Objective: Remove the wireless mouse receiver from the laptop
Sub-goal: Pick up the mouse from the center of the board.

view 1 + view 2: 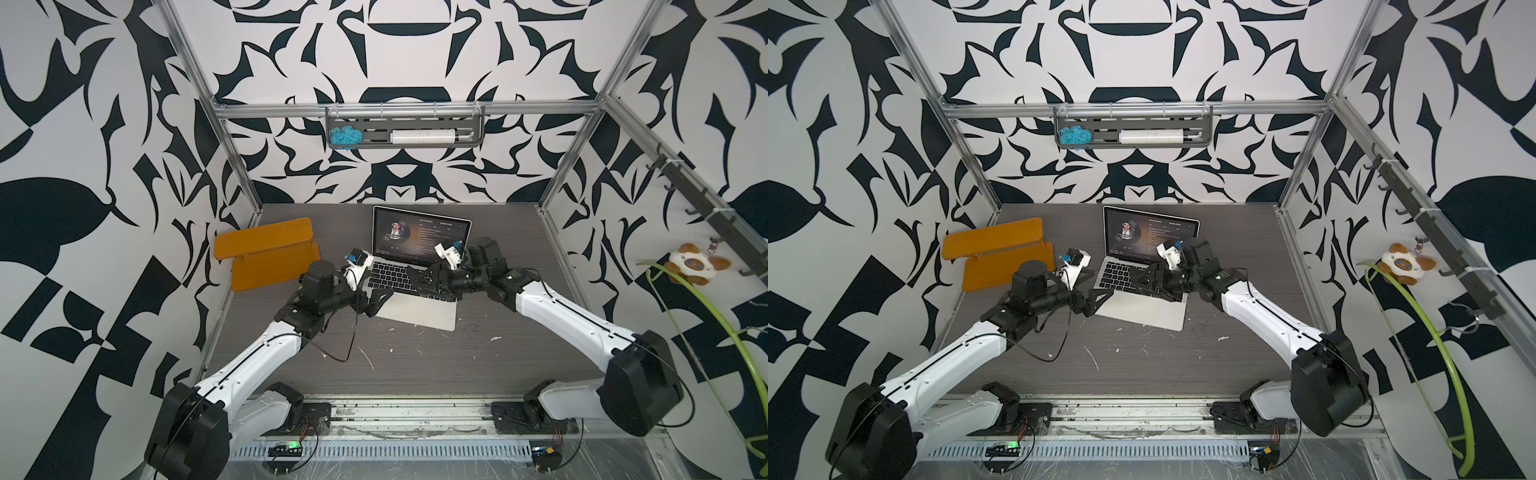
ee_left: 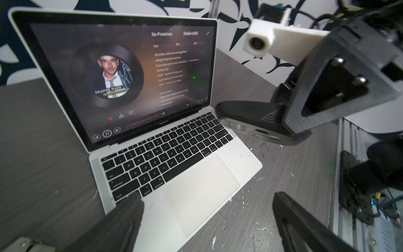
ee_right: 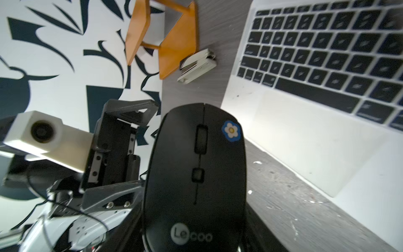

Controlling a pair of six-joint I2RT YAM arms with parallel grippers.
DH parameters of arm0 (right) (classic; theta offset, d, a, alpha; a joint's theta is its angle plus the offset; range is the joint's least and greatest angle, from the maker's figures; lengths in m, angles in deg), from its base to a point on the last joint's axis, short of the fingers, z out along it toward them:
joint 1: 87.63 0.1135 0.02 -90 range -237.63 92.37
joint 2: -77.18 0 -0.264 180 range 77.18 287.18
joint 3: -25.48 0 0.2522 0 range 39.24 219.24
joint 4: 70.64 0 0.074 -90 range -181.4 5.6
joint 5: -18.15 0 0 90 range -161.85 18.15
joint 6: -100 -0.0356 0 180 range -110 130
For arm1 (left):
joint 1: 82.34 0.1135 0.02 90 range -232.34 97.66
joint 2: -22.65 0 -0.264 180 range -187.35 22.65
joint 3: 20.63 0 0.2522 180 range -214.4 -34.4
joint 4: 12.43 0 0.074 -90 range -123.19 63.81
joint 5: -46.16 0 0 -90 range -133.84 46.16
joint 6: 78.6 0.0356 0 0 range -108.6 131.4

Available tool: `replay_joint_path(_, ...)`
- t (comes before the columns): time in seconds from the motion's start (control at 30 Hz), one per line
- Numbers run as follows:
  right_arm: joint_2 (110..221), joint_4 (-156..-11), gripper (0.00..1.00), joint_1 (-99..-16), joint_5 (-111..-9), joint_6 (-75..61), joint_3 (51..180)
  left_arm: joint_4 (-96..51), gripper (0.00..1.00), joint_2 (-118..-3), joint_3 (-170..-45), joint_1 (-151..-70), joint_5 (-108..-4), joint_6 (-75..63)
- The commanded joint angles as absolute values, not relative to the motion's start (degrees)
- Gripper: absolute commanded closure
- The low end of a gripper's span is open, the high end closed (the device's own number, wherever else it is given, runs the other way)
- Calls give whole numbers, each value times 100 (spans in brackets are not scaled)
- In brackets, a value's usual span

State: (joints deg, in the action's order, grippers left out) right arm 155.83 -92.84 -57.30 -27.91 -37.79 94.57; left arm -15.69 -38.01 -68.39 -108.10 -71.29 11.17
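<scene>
Though top views hide it, the right gripper (image 1: 422, 277) holds a mouse (image 3: 194, 174) — wrist-seen.

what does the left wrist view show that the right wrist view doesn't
Only the left wrist view: the laptop screen with its music player, and the mouse seen from its underside.
Only the right wrist view: the orange stand, a white stapler, and the flower sticker on the mouse's top.
Both: the keyboard, the trackpad and the mouse. Neither clearly shows the receiver.
</scene>
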Motion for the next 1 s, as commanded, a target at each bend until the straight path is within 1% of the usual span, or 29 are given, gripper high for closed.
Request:
replay_joint_path(0.0, 15627, -8154, 71, -5743, -1484, -4372, 9597, -623, 1, -3738, -6691, -10294, -8534, 1612)
replay_joint_path(0.1, 15684, -8004, 72, -5748, -1142, -4514, 9650, -513, 1, -3985, -6909, -9896, -9629, 1765)
replay_joint_path(0.17, 15689, -7873, 72, -5729, -960, -4641, 9647, -797, 2, -4165, -7172, -9869, -10161, 2307)
replay_joint_path(0.3, 15680, -7400, 72, -5675, -656, -5055, 9593, -1306, 3, -4623, -7674, -9869, -10788, 3036)
replay_joint_path(0.37, 15681, -7269, 72, -5637, -547, -5169, 9617, -1803, 5, -4913, -7983, -9869, -11260, 3526)
replay_joint_path(0.5, 15746, -6821, 72, -5542, -428, -5557, 9584, -2643, 10, -5458, -8519, -9890, -11817, 4139)
replay_joint_path(0.8, 16003, -6486, 71, -5341, -321, -5742, 9712, -3539, 12, -5880, -9073, -10080, -11947, 4855)
replay_joint_path(0.87, 16075, -6431, 72, -5350, -314, -5791, 9699, -3651, 14, -5948, -9158, -10080, -12082, 4930)
replay_joint_path(0.9, 16106, -6346, 72, -5338, -312, -5842, 9682, -3791, 20, -5977, -9215, -10080, -12156, 5059)
replay_joint_path(0.97, 16146, -6158, 73, -5338, -314, -5988, 9646, -4086, 26, -6054, -9339, -10080, -12220, 5271)
